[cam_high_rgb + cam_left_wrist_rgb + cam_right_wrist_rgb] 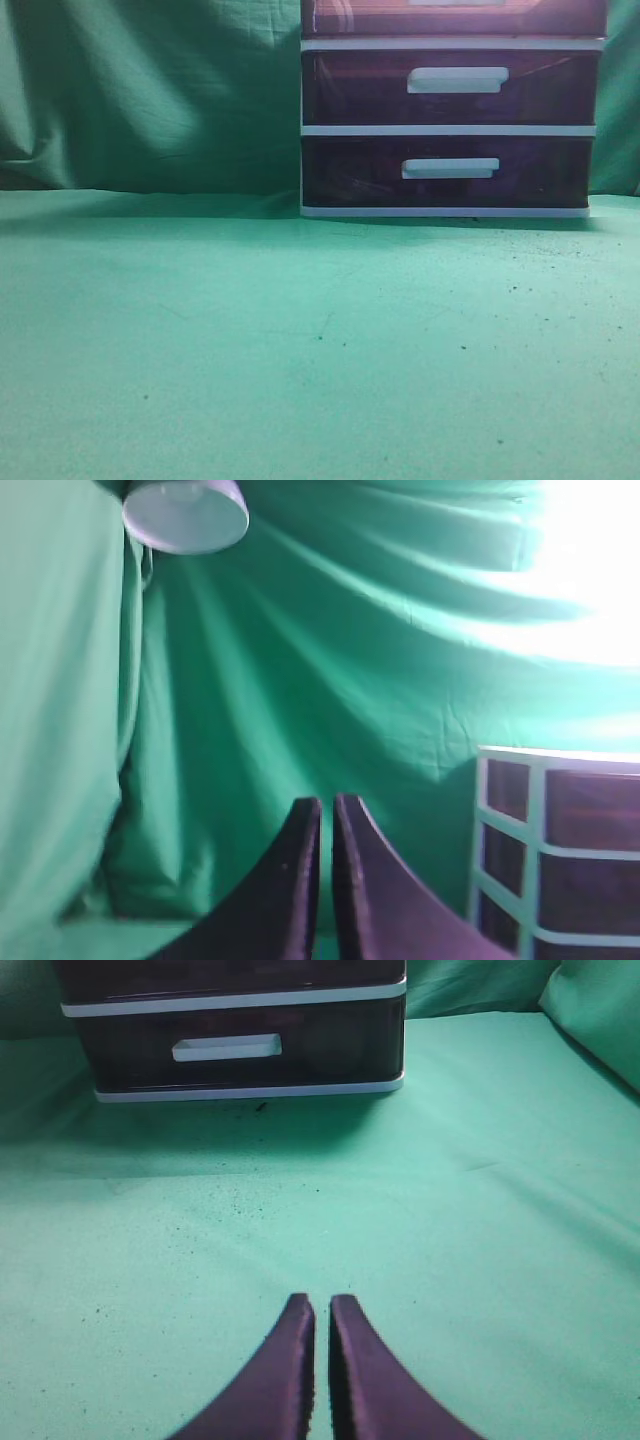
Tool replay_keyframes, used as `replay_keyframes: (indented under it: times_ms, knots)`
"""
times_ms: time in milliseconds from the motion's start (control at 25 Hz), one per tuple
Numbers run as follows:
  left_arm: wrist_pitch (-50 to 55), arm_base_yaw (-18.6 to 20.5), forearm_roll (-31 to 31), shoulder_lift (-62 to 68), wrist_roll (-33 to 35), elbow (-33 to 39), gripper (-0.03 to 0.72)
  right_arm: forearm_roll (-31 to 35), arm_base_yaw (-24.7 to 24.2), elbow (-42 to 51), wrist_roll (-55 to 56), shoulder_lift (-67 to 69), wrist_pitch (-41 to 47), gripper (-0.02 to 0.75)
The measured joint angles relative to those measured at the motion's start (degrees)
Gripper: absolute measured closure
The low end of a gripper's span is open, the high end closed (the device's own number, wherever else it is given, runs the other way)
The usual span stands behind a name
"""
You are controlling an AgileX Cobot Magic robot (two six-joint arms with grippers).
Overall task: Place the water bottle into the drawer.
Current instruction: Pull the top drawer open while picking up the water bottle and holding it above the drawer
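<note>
The drawer (380, 18) is the dark purple-red strip at the top edge of the exterior view, in a white-framed unit (450, 130), and it looks closed. No water bottle shows in any view. My left gripper (327, 805) is shut and empty, raised in the air, with the unit's side (510, 850) to its right. My right gripper (320, 1305) is shut and empty, low over the green cloth, well in front of the unit (240, 1088). Neither gripper shows in the exterior view.
Two like drawers with white handles (457, 80) (450, 168) sit below the top one. Green cloth covers the table (300, 340) and hangs as a backdrop (330, 660). A white lamp shade (186, 513) hangs at the upper left of the left wrist view.
</note>
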Motion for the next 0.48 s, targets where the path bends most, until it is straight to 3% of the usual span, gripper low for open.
replay_keyframes:
  times_ms: [160, 320, 480]
  knots:
    - [12.1, 0.0, 0.4, 4.8, -11.8, -5.5, 0.688, 0.0, 0.0, 0.0, 0.0, 0.0, 0.0, 0.738]
    - [20.0, 0.0, 4.3, 16.0, -13.7, -12.6, 0.688, 0.0, 0.0, 0.0, 0.0, 0.0, 0.0, 0.738]
    - [19.9, 0.0, 5.6, 28.0, -14.3, -16.7, 0.688, 0.0, 0.0, 0.0, 0.0, 0.0, 0.0, 0.738]
